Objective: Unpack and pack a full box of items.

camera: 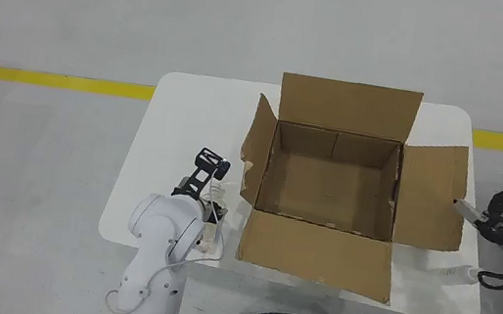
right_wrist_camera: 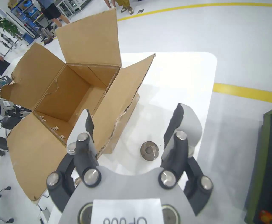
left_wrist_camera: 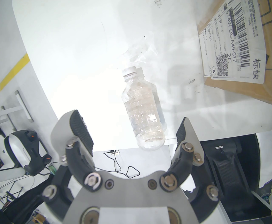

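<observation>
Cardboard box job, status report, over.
Left gripper open over clear plastic bottle. Right gripper open beside cardboard box. Box flaps open, no items seen inside.

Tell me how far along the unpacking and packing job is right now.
Done: the box has its flaps open and its floor bare, so unpacking looks finished. In hand: nothing gripped; the left gripper hangs open over a clear bottle lying on the table beside the box, and the right gripper is open above a metal disc. Left: probably packing both back in.
</observation>
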